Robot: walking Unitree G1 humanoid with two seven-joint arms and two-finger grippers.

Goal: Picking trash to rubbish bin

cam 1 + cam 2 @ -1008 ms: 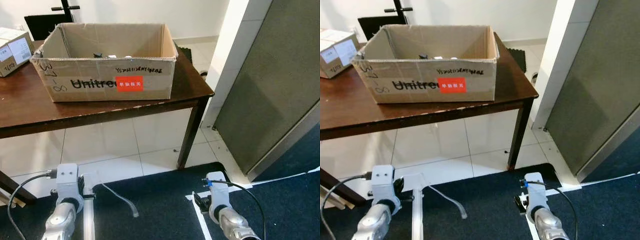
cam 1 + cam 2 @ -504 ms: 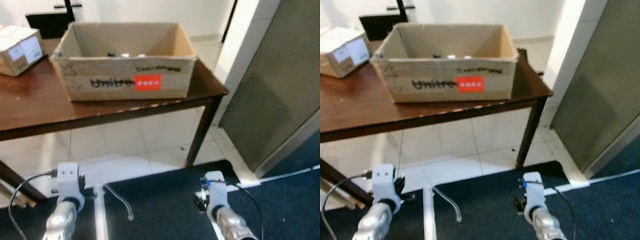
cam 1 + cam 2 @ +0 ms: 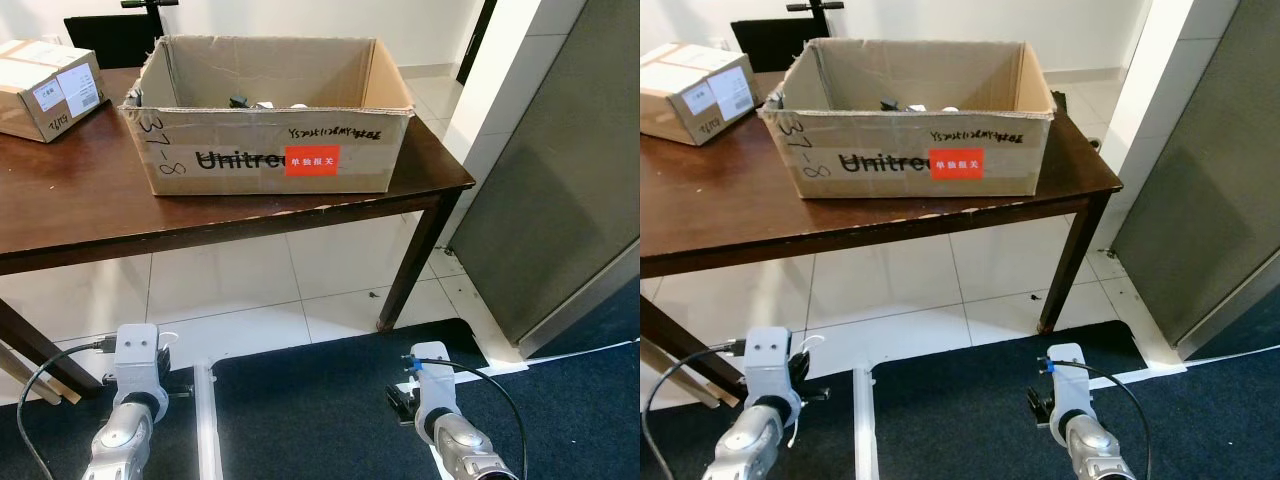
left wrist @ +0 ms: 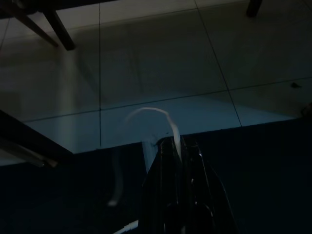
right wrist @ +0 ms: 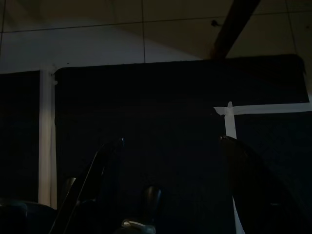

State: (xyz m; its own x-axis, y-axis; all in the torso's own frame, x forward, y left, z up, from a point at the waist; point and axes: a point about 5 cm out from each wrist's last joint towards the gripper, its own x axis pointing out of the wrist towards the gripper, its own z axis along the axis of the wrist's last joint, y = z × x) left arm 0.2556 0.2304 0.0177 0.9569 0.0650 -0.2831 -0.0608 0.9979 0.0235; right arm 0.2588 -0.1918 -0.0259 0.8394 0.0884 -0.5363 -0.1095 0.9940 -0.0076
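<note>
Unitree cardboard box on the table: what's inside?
Over the front wall of the open brown cardboard box, a few small dark and pale items show near the back. That wall hides the box floor, so what they are is unclear.

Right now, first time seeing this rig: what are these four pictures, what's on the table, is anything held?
It is a humanoid robot with two silver arms. The two wide pictures come from the camera pair on its head, looking down: left arm and right arm at the bottom. The two dark pictures come from the wrist cameras, looking along each end effector's black fingers.

On the brown table stand a large open cardboard box, with small items inside too small to identify, and a small closed box.

The left end effector is shut on a pale curved strip. The right end effector is open and holds nothing, above the dark carpet.
</note>
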